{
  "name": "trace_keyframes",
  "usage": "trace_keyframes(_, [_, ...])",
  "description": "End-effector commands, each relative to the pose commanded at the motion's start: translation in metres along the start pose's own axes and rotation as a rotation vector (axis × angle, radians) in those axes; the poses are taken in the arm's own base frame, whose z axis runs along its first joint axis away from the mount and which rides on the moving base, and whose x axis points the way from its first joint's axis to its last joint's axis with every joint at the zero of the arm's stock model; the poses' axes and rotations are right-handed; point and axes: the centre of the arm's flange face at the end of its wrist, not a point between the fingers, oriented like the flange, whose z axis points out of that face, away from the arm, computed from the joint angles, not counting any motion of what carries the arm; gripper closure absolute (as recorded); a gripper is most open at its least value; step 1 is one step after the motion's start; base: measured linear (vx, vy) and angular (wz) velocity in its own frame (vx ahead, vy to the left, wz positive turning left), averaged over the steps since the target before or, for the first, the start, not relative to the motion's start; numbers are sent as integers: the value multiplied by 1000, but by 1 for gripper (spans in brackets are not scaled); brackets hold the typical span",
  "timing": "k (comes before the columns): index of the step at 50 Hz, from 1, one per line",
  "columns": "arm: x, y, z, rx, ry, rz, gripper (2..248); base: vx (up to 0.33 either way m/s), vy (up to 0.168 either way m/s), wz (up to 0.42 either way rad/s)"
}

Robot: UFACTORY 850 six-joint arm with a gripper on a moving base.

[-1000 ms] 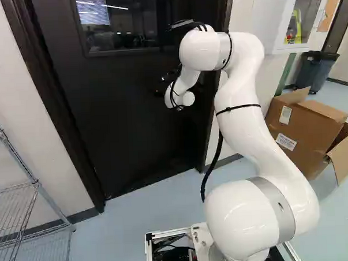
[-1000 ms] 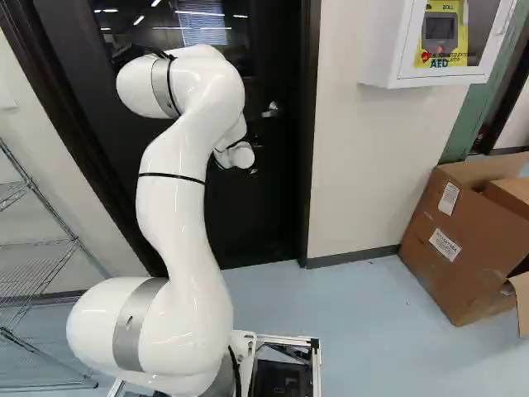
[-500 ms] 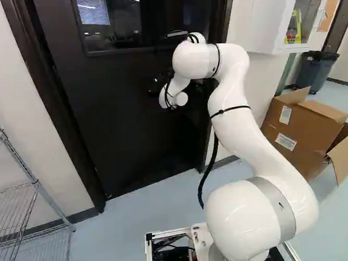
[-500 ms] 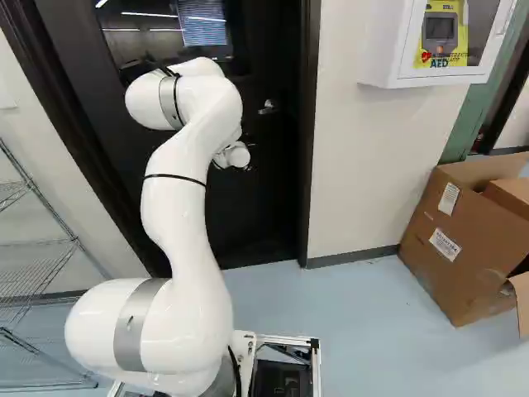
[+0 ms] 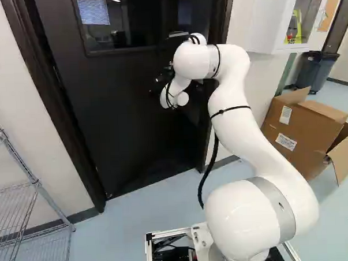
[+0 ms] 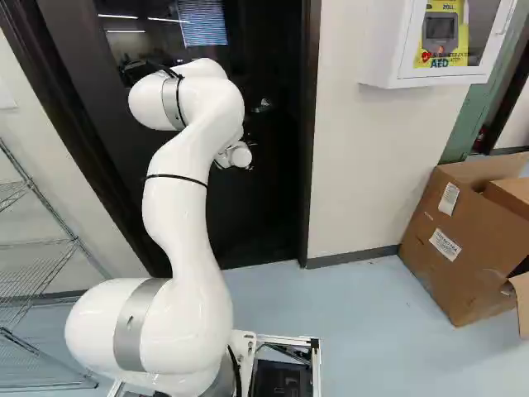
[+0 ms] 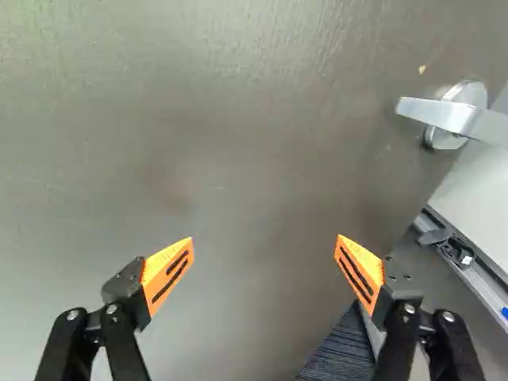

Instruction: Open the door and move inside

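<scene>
The hand (image 5: 161,77) (fingers spread) faces the ajar door (image 5: 116,121).

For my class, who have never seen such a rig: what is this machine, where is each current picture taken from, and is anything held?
It is a white robot arm on a moving base. Two pictures come from behind it, left and right; the third looks along its black gripper from the wrist. Ahead is a dark door, its metal handle beyond one finger. The orange-padded fingers are apart, holding nothing. A cardboard box sits on the floor.
</scene>
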Motion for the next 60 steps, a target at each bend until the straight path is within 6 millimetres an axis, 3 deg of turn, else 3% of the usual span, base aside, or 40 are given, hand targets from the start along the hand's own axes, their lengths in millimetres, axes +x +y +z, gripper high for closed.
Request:
trace_keyframes(28, [-4, 30, -44, -47, -46, 19, 3, 0, 0, 0])
trace_keyframes(60, [0, 31, -112, -68, -109, 46, 3, 0, 0, 0])
